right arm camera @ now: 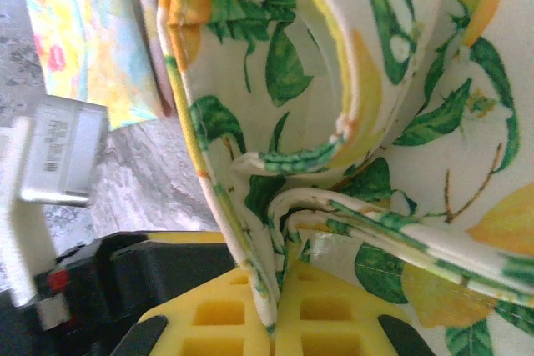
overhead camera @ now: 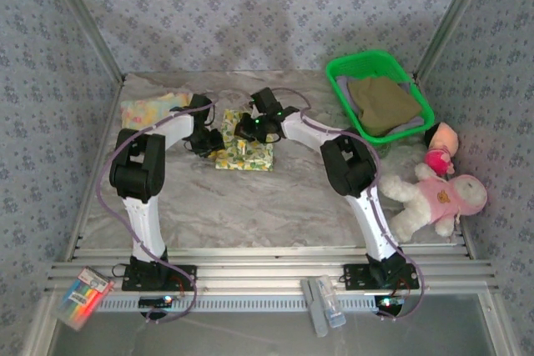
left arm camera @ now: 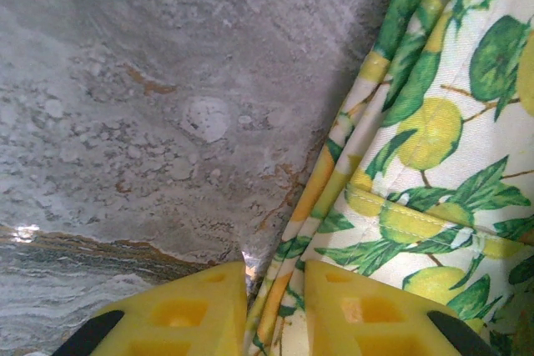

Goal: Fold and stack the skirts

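We see the lemon-print skirt (overhead camera: 244,149) lying partly folded at the centre of the marble table (overhead camera: 275,198). The left gripper (left arm camera: 275,281) is slightly open over its folded edge at the bottom of the left wrist frame, and the right gripper (right arm camera: 277,289) is clamped on a raised fold. The pastel floral skirt (overhead camera: 148,109) lies upper left, and the olive skirt (overhead camera: 380,102) sits in the green basket (overhead camera: 367,57) upper right.

the middle skirt (overhead camera: 244,150) is laid on the table (overhead camera: 275,198), a second skirt (overhead camera: 150,108) behind-left of it. further skirts (overhead camera: 382,104) are held in the basket (overhead camera: 367,57) at far right, plush toys (overhead camera: 438,196) before it.
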